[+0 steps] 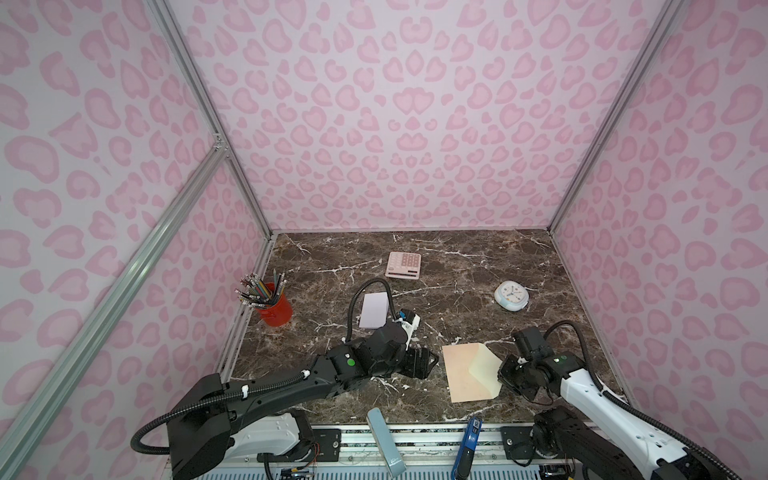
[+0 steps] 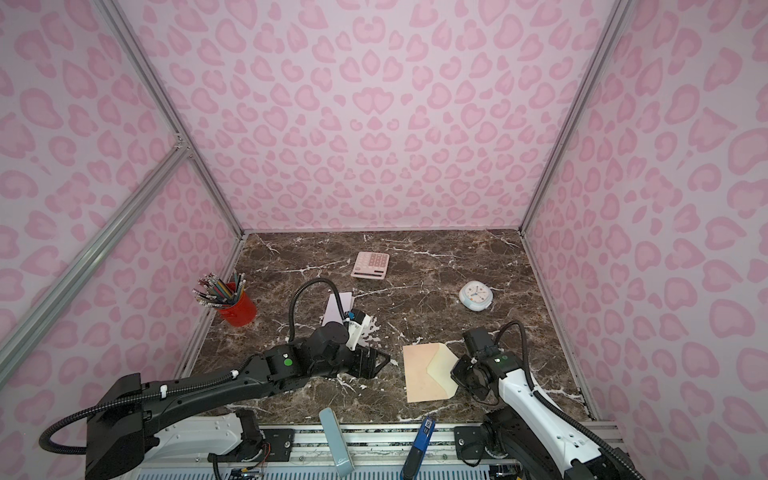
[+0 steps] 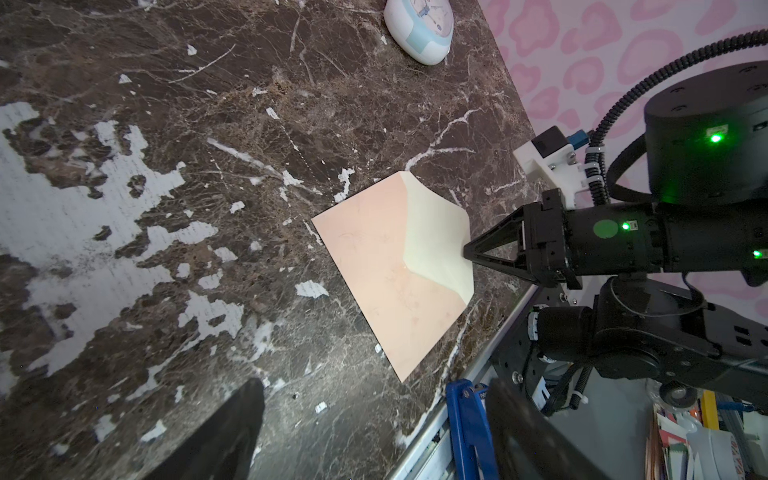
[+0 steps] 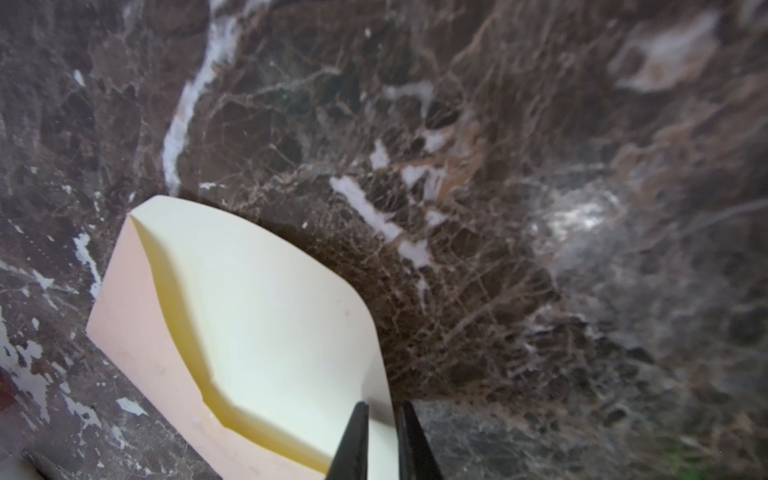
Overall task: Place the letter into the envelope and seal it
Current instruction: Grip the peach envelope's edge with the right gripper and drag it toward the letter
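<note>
A: Two grippers, front first. Status?
B: R gripper (image 3: pixel 467 251): jaws nearly together, pinching flap edge of envelope (image 1: pixel 463 374). Envelope lies on table (image 1: pixel 478 266) nr front edge, flap open. L gripper (image 1: pixel 430 360): jaws wide, nothing held, just left of envelope in both top views.
A: And the letter (image 1: pixel 374 309)?
B: Flat on table, mid, beyond L gripper, apart from envelope. Farther back: clock (image 1: pixel 511 295), then calculator (image 1: pixel 403 265).
</note>
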